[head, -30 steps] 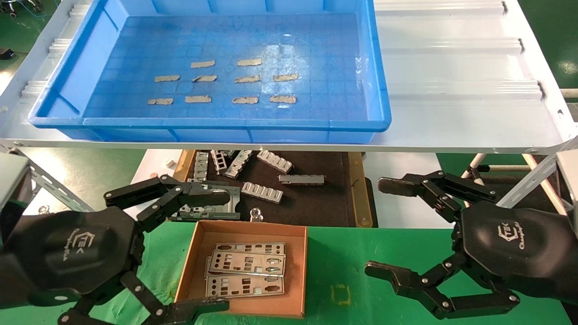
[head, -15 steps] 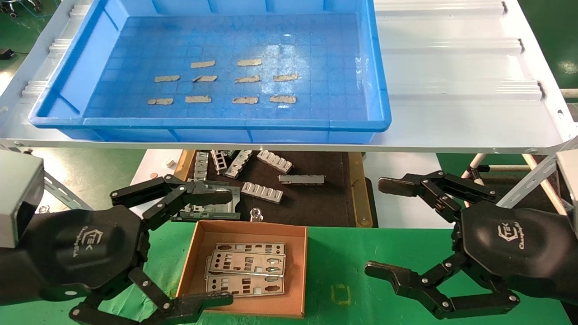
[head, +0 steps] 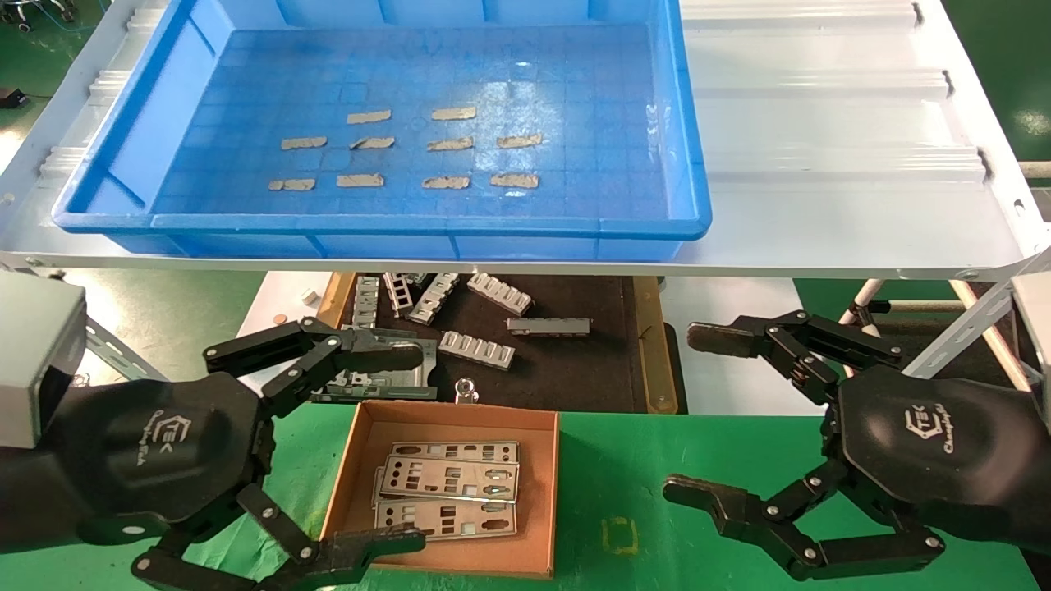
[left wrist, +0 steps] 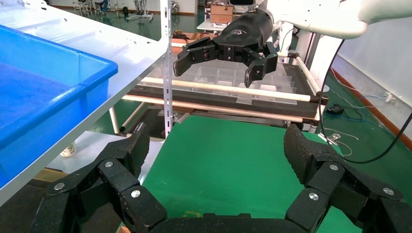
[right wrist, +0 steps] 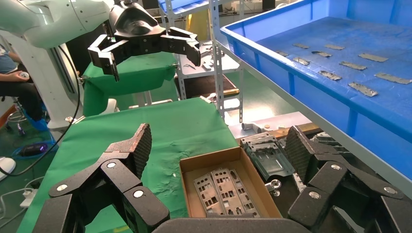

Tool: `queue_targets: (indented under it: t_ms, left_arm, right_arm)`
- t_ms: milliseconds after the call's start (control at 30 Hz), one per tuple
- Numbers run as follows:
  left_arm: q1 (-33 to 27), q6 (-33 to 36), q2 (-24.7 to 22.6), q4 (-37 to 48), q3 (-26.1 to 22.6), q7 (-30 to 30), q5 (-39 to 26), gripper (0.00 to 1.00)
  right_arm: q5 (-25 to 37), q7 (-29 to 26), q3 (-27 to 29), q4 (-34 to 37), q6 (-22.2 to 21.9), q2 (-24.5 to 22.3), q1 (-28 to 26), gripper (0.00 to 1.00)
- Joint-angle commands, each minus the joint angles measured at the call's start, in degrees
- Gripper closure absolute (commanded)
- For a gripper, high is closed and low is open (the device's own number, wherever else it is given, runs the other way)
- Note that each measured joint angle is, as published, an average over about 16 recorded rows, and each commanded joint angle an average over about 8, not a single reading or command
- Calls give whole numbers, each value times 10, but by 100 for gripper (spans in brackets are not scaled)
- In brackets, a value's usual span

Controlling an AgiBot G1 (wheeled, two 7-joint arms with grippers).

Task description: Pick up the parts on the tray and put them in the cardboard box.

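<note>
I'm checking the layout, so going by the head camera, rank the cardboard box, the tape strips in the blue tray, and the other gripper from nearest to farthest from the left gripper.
From the left gripper:
1. Cardboard box, right beside it, partly between its open fingers.
2. Tape strips, up in the blue tray on the shelf.
3. Right gripper, across the green table, also open.

Left hand [left wrist: 214,160] fingers spread over green table [left wrist: 228,160], blue tray [left wrist: 58,92] beside, right hand [left wrist: 226,60] opposite
</note>
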State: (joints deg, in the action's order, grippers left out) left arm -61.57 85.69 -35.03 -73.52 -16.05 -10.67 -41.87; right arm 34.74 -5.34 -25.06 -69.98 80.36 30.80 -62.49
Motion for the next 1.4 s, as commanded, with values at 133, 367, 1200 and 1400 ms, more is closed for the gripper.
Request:
queue_targets:
  t_ms: [133,367,1200,1400]
  left_arm:
    - [0,0,0,1,0,0,0,0]
    - [0,0,0,1,-1,0,-1,0]
    - [-1,-1,-1,2,-1,1,-1,0]
    - [-1,-1,-1,2,-1,1,-1,0]
  right_arm:
    - [0,0,0,0,0,0,0,0]
    - [0,0,0,0,0,0,0,0]
    - [0,0,0,0,0,0,0,0]
    - [0,0,0,0,0,0,0,0]
